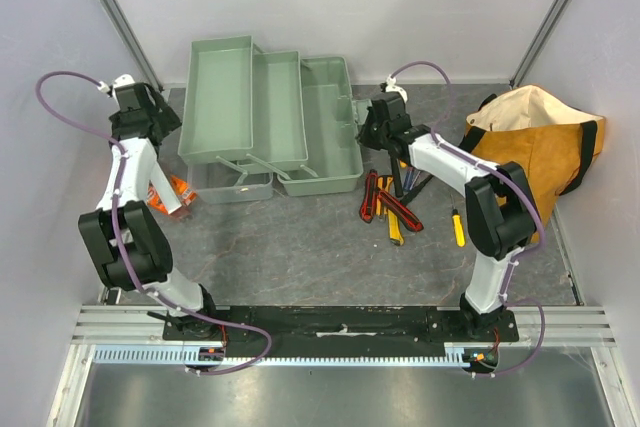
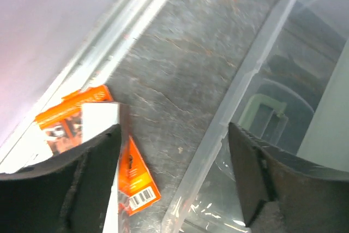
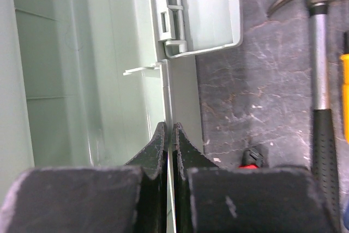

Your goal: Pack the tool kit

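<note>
The pale green toolbox stands open at the back, its two trays swung out to the left. Its translucent lid lies in front of the trays. My right gripper is at the box's right wall; in the right wrist view it is shut on the thin rim of that wall. My left gripper is open; in the left wrist view it hangs over the lid's edge, holding nothing. The hammer, red knives and a yellow screwdriver lie on the mat.
An orange-tan fabric bag with black straps stands at the right. An orange card packet lies under the left arm and shows in the left wrist view. White walls close in the back and both sides.
</note>
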Available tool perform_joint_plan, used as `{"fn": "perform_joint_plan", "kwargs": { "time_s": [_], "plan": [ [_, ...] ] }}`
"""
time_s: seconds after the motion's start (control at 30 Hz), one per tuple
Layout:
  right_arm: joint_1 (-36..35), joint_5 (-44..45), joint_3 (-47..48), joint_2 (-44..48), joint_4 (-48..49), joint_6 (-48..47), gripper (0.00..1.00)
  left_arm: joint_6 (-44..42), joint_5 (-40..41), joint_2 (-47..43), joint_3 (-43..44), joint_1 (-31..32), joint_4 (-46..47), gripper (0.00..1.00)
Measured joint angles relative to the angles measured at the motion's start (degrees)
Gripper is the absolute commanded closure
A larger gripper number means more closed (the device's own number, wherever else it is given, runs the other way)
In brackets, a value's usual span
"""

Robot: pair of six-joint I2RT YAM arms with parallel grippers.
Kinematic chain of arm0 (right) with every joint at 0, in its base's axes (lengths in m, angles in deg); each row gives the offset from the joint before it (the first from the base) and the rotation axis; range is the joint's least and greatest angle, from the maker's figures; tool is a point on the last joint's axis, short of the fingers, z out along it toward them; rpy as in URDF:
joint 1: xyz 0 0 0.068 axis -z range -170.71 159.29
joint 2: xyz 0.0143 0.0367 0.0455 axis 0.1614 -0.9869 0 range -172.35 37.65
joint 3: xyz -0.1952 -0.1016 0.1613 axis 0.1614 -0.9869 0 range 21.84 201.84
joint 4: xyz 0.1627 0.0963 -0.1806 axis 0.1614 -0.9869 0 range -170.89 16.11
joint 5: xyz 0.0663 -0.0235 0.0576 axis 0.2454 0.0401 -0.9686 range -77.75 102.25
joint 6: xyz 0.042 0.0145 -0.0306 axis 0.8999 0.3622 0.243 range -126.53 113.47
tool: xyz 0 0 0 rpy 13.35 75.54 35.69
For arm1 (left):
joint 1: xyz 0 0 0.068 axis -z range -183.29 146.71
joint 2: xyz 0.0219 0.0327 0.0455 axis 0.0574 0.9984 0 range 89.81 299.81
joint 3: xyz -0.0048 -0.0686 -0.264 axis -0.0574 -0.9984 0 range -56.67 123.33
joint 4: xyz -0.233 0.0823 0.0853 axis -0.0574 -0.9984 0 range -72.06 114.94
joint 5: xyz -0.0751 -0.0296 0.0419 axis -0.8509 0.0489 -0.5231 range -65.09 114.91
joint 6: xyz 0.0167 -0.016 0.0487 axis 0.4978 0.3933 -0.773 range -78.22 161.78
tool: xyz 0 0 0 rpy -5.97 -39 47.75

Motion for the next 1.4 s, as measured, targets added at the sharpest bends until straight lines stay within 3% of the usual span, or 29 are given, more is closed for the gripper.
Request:
{"fn": "perform_joint_plan", "kwargs": {
  "time_s": [0.23,0.33,0.37,0.4,0.53,0.67,0.8,0.97,1.13,1.4],
  "plan": [
    [-3.2,0.2,3.4,-2.8,0.2,0.4,1.0,0.1,5.1,-4.2,5.3,-0.3,-7.1,0.07],
    [-4.1,0.2,3.5,-2.9,0.1,1.2,0.93,0.1,4.2,-6.6,6.8,-0.2,-9.0,0.07],
    [-4.4,0.7,3.5,-2.8,0.0,1.5,0.89,0.1,3.5,-7.6,7.2,-0.2,-9.6,0.07],
    [-4.5,1.3,3.5,-2.7,-0.2,1.6,0.76,0.1,3.0,-8.4,7.4,-0.2,-9.9,0.07],
    [-3.9,2.4,3.6,-1.7,-3.7,1.6,0.41,0.1,-1.3,-12.7,9.2,-0.2,-11.0,0.07],
    [-1.4,2.5,3.6,1.2,-8.2,0.5,0.18,0.1,-7.8,-15.4,10.7,0.1,-11.1,0.08],
    [3.4,3.2,1.4,6.7,-9.0,-3.2,0.07,0.0,-16.6,-16.5,11.8,0.9,-11.2,0.08],
    [8.2,2.6,-7.1,13.6,-9.5,-9.0,0.04,0.1,-27.9,-16.6,12.3,3.2,-11.2,0.09],
    [8.3,-3.3,-17.3,16.6,-11.4,-15.8,0.04,0.0,-35.8,-16.6,12.3,7.4,-11.3,0.09],
    [8.0,-12.2,-24.7,17.4,-13.1,-23.8,0.16,-0.1,-41.4,-16.2,13.0,12.3,-11.4,0.09]
  ]
}}
